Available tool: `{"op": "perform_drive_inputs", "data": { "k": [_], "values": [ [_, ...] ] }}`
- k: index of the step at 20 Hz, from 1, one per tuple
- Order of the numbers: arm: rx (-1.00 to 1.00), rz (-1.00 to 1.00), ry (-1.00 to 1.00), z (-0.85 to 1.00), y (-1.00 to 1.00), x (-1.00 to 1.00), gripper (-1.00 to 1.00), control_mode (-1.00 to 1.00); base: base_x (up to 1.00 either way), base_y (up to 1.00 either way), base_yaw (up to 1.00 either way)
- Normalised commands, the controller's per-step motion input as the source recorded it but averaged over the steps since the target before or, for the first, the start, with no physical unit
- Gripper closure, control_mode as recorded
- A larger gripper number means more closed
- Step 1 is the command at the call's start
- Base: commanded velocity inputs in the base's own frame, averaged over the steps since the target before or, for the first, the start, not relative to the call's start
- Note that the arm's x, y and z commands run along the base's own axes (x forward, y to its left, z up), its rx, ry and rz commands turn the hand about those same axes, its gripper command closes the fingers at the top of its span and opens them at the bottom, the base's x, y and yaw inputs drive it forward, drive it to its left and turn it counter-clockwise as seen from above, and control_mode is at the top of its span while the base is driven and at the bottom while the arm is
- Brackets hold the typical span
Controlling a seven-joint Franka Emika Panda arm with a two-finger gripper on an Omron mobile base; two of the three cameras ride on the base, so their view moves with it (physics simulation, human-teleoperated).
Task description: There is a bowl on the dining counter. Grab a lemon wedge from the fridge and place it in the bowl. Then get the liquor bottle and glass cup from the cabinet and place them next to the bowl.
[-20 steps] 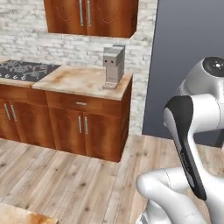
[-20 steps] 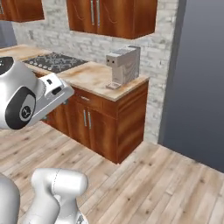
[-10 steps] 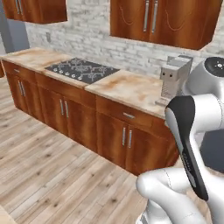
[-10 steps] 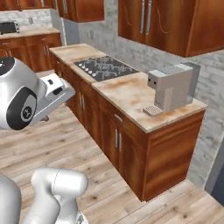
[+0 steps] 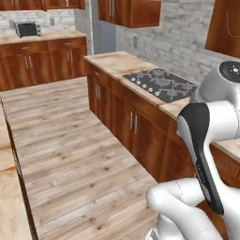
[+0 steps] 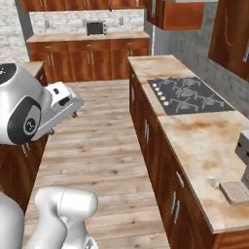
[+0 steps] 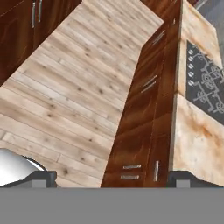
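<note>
My gripper (image 7: 116, 177) is open, its two dark fingertips (image 7: 43, 176) set wide apart with nothing between them. It points down at the wooden floor beside the wall counter. In the right base view the hand (image 6: 65, 103) hangs at the left, above the floor. A strip of beige marbled top, probably the dining counter (image 5: 5, 187), runs along the left edge of the left base view. Its top and wood base (image 6: 30, 68) stand behind the arm. The bowl, lemon wedge, fridge, liquor bottle and glass cup are out of view.
A long wall counter (image 6: 194, 141) with a black cooktop (image 6: 187, 95) runs along the right, and a grey machine (image 6: 243, 155) stands at its near end. Reddish wall cabinets (image 5: 131, 11) hang above. A back counter carries a small grey appliance (image 6: 97, 27). Wooden floor (image 5: 75, 140) lies open between.
The whole picture has swung: the base has moved, so the views now look along the wall counter past the cooktop toward the back counter. The gripper stays open.
</note>
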Motion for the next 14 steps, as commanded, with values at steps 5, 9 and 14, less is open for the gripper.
{"op": "perform_drive_inputs", "data": {
  "k": [5, 9, 14],
  "values": [
    [0.0, 0.0, 0.0, 0.0, 0.0, 0.0, -1.0, 1.0, 1.0, -0.01, 0.59],
    [0.0, 0.0, 0.0, 0.0, 0.0, 0.0, -1.0, 1.0, 1.0, 0.0, 0.44],
    [0.0, 0.0, 0.0, 0.0, 0.0, 0.0, -1.0, 1.0, 1.0, -0.1, 0.34]
  ]
}}
